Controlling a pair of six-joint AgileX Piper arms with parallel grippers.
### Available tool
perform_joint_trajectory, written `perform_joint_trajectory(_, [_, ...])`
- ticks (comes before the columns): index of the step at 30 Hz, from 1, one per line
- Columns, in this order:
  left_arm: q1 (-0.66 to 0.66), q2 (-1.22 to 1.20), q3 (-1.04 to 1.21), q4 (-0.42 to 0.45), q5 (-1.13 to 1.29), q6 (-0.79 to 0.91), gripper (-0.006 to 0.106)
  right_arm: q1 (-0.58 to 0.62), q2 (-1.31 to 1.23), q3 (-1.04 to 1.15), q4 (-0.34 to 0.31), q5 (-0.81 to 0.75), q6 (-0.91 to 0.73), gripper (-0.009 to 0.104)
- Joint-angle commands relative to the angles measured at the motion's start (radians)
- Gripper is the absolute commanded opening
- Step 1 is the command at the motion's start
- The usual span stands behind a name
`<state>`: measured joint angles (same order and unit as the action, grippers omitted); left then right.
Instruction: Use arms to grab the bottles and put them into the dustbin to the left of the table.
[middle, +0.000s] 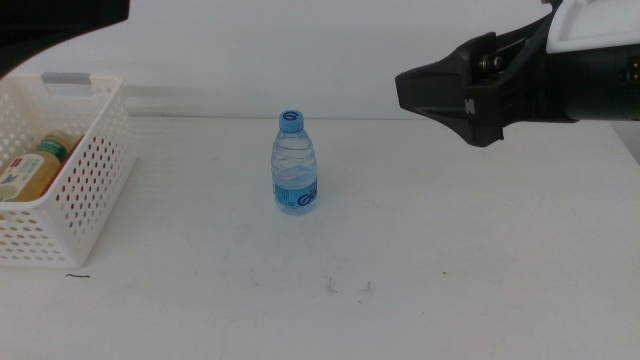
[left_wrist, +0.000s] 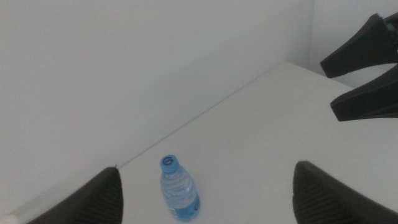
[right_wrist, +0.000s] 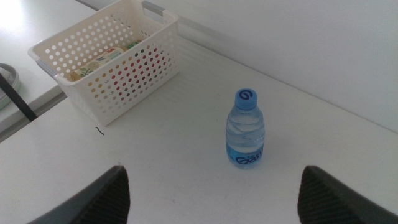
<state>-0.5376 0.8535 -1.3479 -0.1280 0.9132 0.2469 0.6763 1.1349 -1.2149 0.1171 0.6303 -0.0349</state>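
In the middle view the left edge cuts off the dustbin (middle: 95, 170), whose perforated wall hides little of the yellow tea bottle (middle: 35, 168) lying inside. The left tool (left_wrist: 205, 199) shows only as a dark shape in the top left corner. The right arm (middle: 520, 75) runs past the frame's right edge.

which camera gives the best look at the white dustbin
The right wrist view: the white dustbin shows whole, rim and perforated walls, with a yellow tea bottle inside. The middle view cuts it off at the picture's left edge. The left wrist view misses it entirely.
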Motion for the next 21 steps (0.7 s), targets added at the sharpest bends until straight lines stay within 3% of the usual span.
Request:
perform_joint_trajectory(1, [-0.007, -0.003, 0.0, 0.016, -0.022, -0.01, 0.093, 0.003, -0.003, -0.004, -0.01, 0.0, 0.001, 0.093])
perform_joint_trajectory(4, [-0.007, -0.003, 0.055, 0.042, -0.11, -0.01, 0.093, 0.003, -0.003, -0.004, -0.01, 0.0, 0.001, 0.093])
perform_joint_trajectory(7, [-0.026, -0.012, 0.27, 0.042, -0.374, -0.01, 0.093, 0.003, -0.003, -0.004, -0.01, 0.0, 0.001, 0.093])
perform_joint_trajectory(13, [-0.086, 0.057, 0.907, 0.03, -1.402, -0.077, 0.093, 0.003, -0.003, -0.004, -0.003, 0.0, 0.001, 0.093])
perform_joint_trajectory(16, [-0.091, 0.17, 1.109, 0.028, -1.803, -0.165, 0.093, 0.003, -0.003, -0.004, -0.003, 0.0, 0.001, 0.093])
perform_joint_trajectory(21, [-0.091, 0.333, 1.201, 0.022, -1.933, -0.236, 0.093, 0.003, -0.003, -0.004, -0.003, 0.0, 0.001, 0.093])
